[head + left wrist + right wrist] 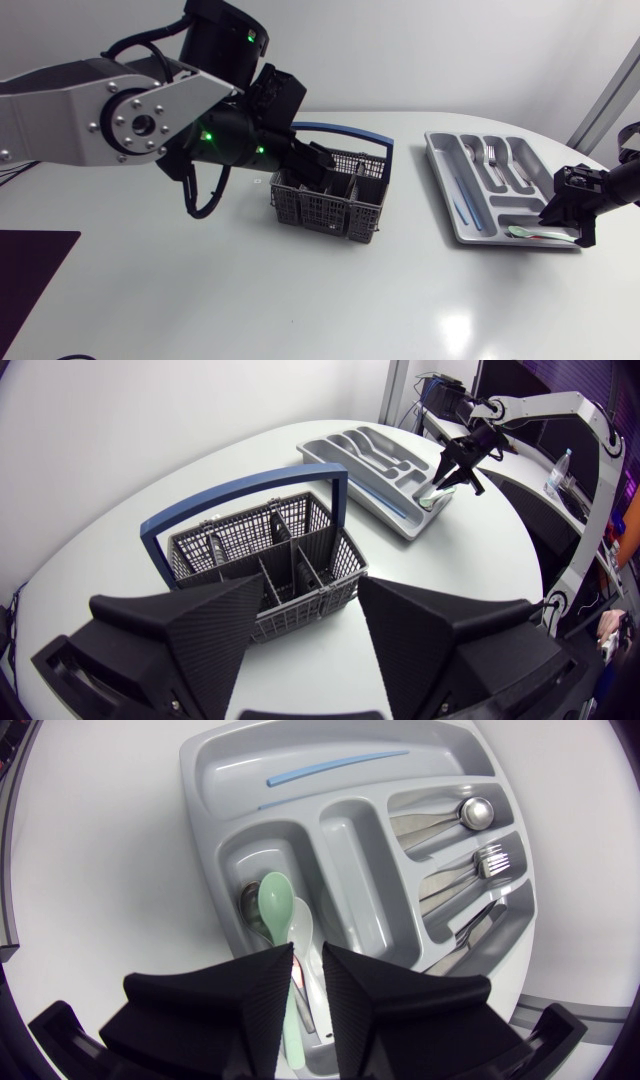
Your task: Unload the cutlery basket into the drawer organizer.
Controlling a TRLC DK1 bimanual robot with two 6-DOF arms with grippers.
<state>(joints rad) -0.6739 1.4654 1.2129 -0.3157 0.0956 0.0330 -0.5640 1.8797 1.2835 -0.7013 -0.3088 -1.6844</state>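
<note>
The grey cutlery basket (pixel 330 205) (pixel 250 550) with a blue handle stands mid-table; no cutlery shows inside it. My left gripper (pixel 318 160) (pixel 310 590) hangs open just above its left rim, nothing between the fingers. The grey drawer organizer (pixel 440 170) (pixel 210 780) lies at the right. A green spoon (pixel 272 898) (pixel 520 232) and a white spoon (pixel 303 920) lie in its near cross compartment. My right gripper (pixel 556 216) (pixel 307 960) hovers over their handles, fingers slightly parted, so open.
Other organizer slots hold metal spoons (pixel 475 812), forks (pixel 490 865), knives (pixel 480 925) and a blue stick (pixel 335 765). The organizer lies close to the table's right edge. A dark mat (pixel 30 270) covers the near left corner.
</note>
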